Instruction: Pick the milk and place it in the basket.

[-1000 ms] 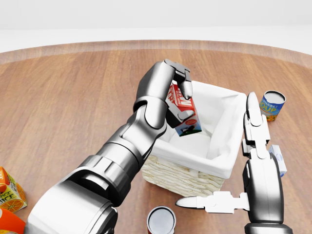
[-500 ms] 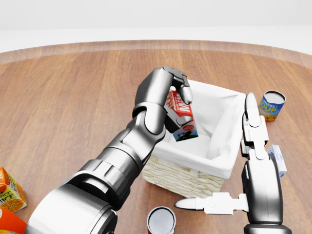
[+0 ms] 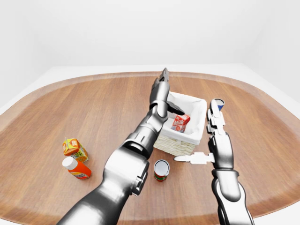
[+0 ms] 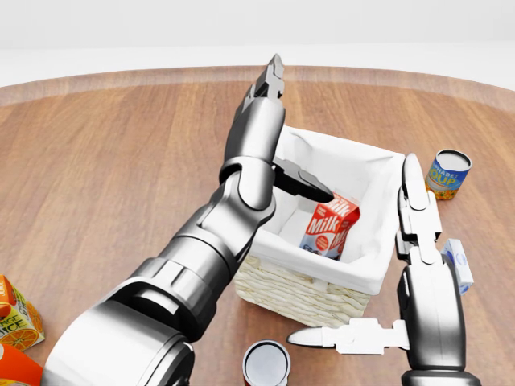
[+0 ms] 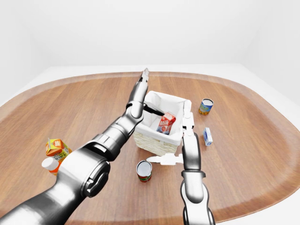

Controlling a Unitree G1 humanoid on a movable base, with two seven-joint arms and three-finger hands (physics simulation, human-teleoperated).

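The milk carton [image 4: 330,225], red with white lettering, stands tilted inside the white-lined wicker basket [image 4: 299,294] and no finger touches it. My left hand [image 4: 296,130] hangs open over the basket's left rim. Its fingers [image 4: 272,84] point up the head view and its thumb [image 4: 302,182] reaches over the liner above the carton. My right hand [image 4: 358,253] is open beside the basket's right wall, with its fingers [image 4: 418,205] straight up and its thumb [image 4: 338,336] stretched left below the basket. It holds nothing.
A red can [image 4: 265,363] stands just below the basket and a blue-and-yellow can [image 4: 448,173] to its right. A small blue-white carton [image 4: 459,265] lies behind my right hand. An orange juice carton [image 3: 74,148] and an orange-labelled bottle [image 3: 77,168] sit at the left of the wooden table [image 4: 121,177].
My left hand has opened and its fingers have swung upward. The milk carton has left the hand and dropped into the basket. The right hand has not moved.
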